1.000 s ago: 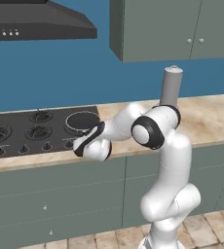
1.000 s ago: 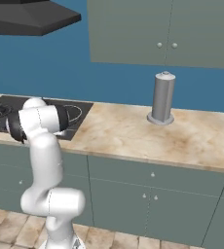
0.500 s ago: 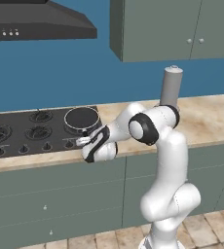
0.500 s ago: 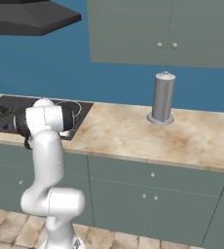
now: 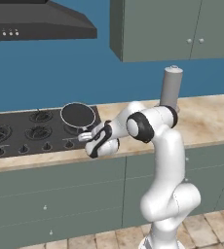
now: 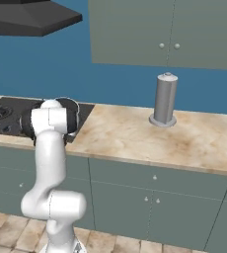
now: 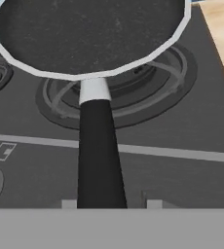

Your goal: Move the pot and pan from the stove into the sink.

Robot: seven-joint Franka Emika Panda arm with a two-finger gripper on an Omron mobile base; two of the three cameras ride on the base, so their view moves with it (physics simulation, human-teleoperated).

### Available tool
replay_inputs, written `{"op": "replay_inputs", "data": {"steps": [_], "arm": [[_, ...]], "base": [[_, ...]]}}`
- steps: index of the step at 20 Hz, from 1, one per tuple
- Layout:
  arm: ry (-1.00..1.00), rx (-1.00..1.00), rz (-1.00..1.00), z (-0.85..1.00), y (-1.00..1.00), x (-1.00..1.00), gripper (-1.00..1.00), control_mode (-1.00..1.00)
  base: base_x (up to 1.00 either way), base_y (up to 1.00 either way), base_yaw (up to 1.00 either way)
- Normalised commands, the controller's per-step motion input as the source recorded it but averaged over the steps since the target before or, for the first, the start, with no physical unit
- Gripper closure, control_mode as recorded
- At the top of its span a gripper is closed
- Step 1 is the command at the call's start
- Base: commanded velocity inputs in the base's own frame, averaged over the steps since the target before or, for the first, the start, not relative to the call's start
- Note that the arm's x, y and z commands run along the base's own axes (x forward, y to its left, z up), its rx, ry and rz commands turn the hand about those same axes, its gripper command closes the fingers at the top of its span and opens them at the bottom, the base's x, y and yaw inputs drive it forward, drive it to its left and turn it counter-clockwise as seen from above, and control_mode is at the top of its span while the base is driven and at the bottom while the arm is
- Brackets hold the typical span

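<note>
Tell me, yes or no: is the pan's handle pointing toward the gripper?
Yes, the pan runs its long black handle straight down between the gripper's tips.

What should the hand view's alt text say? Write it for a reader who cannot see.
A black pan with a pale rim, tilted above a stove burner, its long handle running straight down toward the gripper. Two finger tips flank the handle's end; beige counter shows at upper right.
</note>
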Motion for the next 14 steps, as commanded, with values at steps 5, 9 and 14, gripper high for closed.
{"op": "replay_inputs", "data": {"steps": [5, 9, 14], "arm": [[0.00, 0.03, 0.00, 0.27, 0.00, 0.00, 1.00, -1.00], [0.00, 0.06, 0.01, 0.74, -0.01, 0.00, 1.00, -1.00], [0.00, 0.04, 0.06, 0.90, -0.04, -0.13, 1.00, -1.00]], "base": [[0.00, 0.00, 0.00], [0.00, 0.00, 0.00], [0.00, 0.00, 0.00]]}}
